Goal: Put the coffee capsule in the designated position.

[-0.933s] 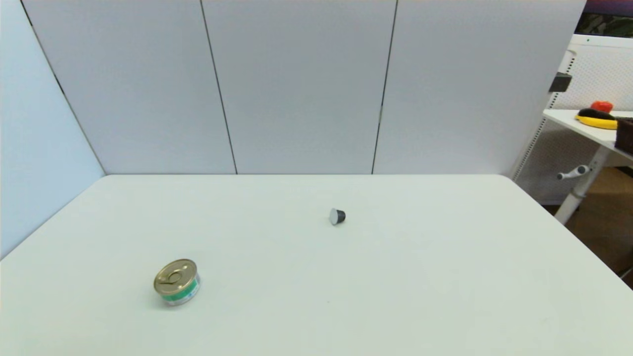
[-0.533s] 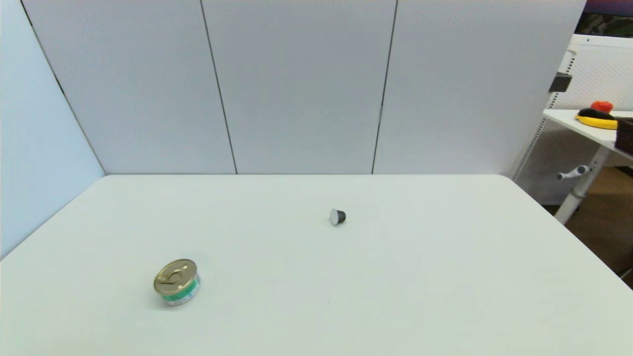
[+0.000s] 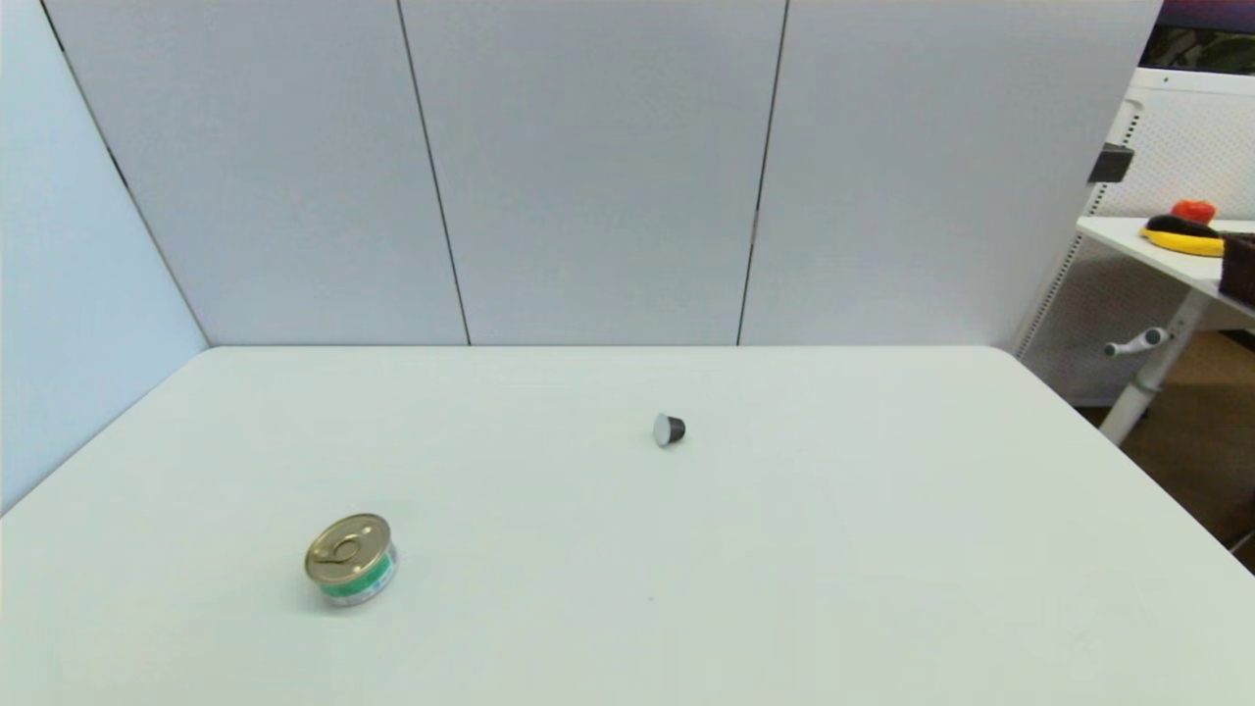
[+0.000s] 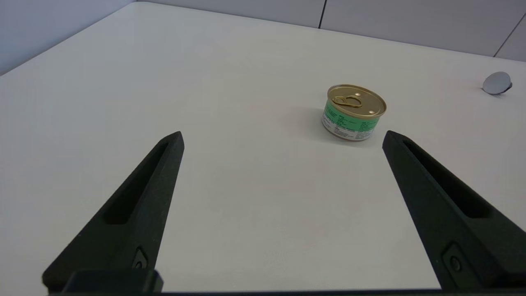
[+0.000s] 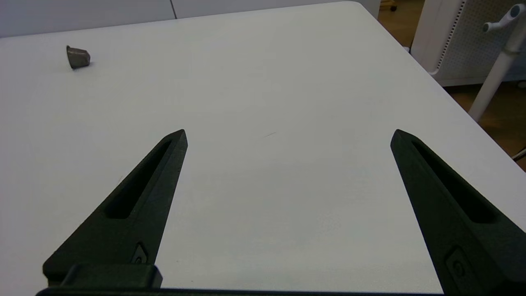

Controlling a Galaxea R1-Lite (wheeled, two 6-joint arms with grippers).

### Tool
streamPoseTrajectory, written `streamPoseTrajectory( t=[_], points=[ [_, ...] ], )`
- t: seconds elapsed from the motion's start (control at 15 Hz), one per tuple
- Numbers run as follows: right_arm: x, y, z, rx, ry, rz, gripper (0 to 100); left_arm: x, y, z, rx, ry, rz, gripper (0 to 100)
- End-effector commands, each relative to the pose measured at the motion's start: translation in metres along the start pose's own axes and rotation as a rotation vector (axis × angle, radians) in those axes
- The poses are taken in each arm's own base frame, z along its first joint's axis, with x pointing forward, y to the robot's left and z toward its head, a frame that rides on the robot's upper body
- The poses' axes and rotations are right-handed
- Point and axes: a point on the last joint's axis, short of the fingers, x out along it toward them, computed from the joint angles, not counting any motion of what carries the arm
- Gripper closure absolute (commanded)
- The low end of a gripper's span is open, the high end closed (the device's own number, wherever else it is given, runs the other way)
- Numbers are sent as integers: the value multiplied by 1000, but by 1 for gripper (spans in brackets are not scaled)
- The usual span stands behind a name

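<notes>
Looking down from the head camera, you see the coffee capsule (image 3: 669, 429) lying on its side on the white table (image 3: 833, 549), a little right of centre and toward the far half of the top. Its flat silver foil face points to the robot's left and its dark body tapers to the right. Nothing touches it.

Your left gripper (image 4: 283, 137) hangs above the near left part of the table with its two black fingers (image 4: 135, 205) spread wide and nothing between them. Through its wrist camera the tin can (image 4: 355, 112) stands upright beyond the fingertips, gold lid up and green label around its side, with the capsule well beyond it near the picture's edge.

Your right gripper (image 5: 287, 135) hangs over the near right part of the table, also splayed wide and holding nothing. Its wrist camera shows the capsule well apart from the fingertips, off toward the far left of the bare tabletop in front of it.

Neither arm appears in the head view. The can sits near the front left, well apart from the capsule. A second table (image 3: 1167, 245) with a few objects stands off to the right.
</notes>
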Motion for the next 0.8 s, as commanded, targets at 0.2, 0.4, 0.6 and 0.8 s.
streamPoseTrajectory(
  t=[0.2, 0.4, 0.6, 0.8],
  points=[
    [0, 0, 0, 0, 2, -1, 0, 17, -7, 60, 53, 101, 12, 0],
    [0, 0, 0, 0, 1, -1, 0, 69, -17, 131, 240, 269, -14, 0],
    [0, 0, 0, 0, 1, -1, 0, 160, -30, 177, 423, 425, -279, 0],
    [0, 0, 0, 0, 1, -1, 0, 246, -48, 187, 497, 446, -518, 0]
  ],
)
